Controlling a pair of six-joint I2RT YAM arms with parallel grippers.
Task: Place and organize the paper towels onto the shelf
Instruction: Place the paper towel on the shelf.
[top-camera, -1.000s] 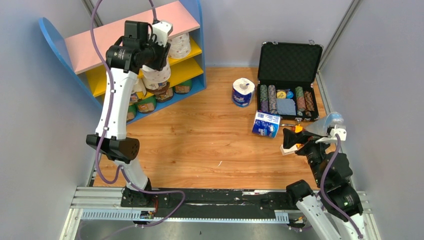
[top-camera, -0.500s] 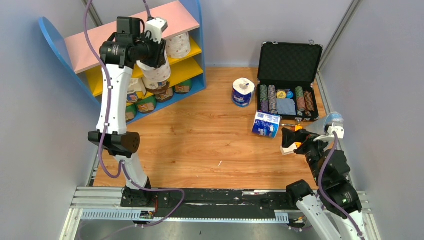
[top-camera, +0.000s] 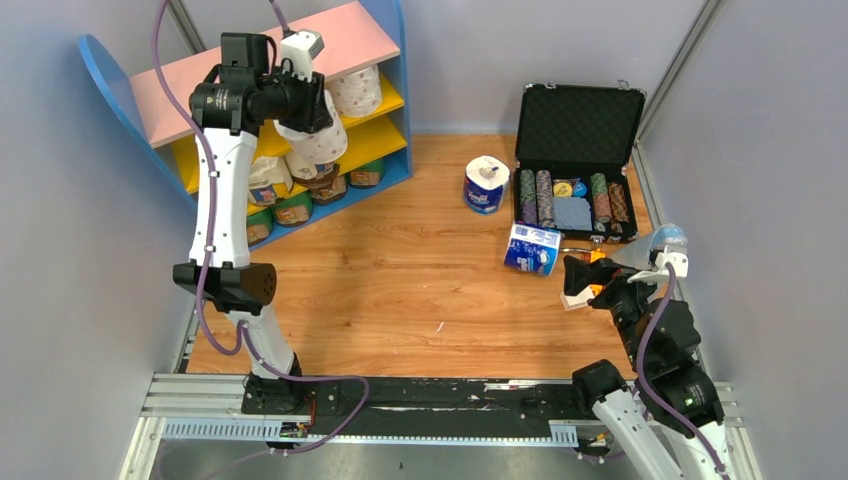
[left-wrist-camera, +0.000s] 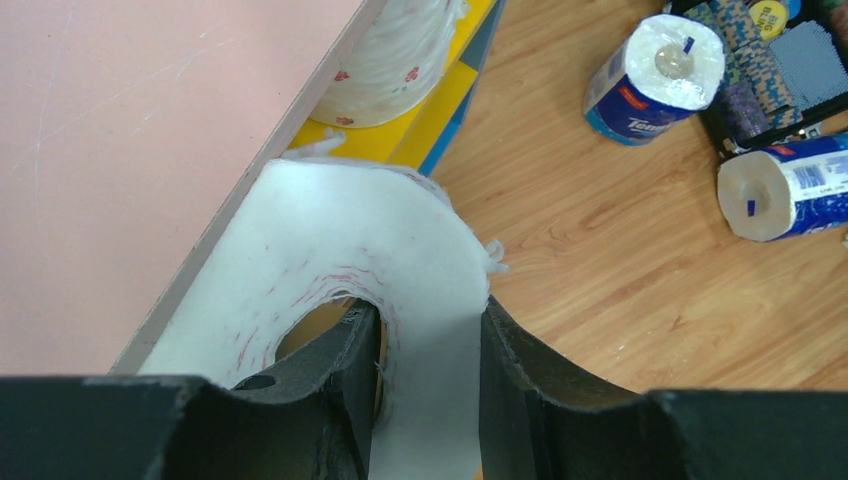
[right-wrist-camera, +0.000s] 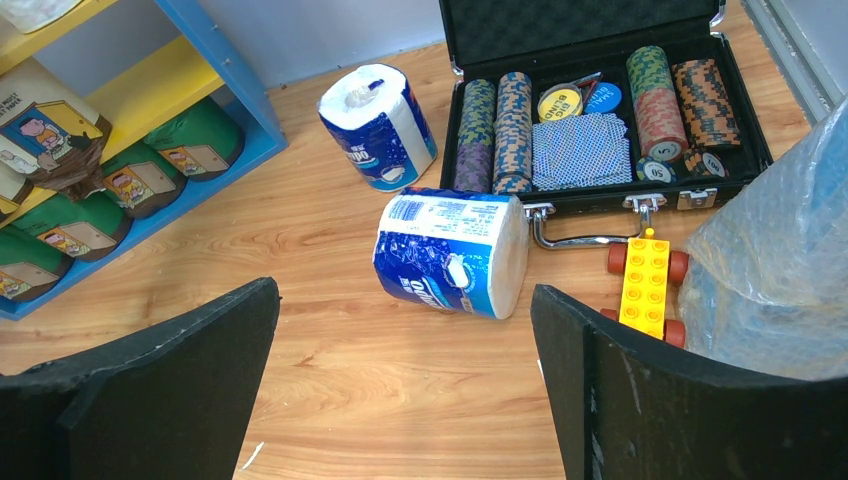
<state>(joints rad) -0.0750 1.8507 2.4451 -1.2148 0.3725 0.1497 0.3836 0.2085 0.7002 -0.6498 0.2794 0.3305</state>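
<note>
Right gripper (right-wrist-camera: 405, 385): low over the wooden floor (top-camera: 400, 280), jaws spread wide, holding nothing. Just beyond it a blue-printed roll (right-wrist-camera: 452, 252) lies on its side; another (right-wrist-camera: 378, 126) stands upright near the open black case (right-wrist-camera: 600, 60). Left gripper (left-wrist-camera: 428, 385): raised at the shelf (top-camera: 250, 70), fingers pinching the wall of a white roll (left-wrist-camera: 340, 240) beside the pink top board's edge.
</note>
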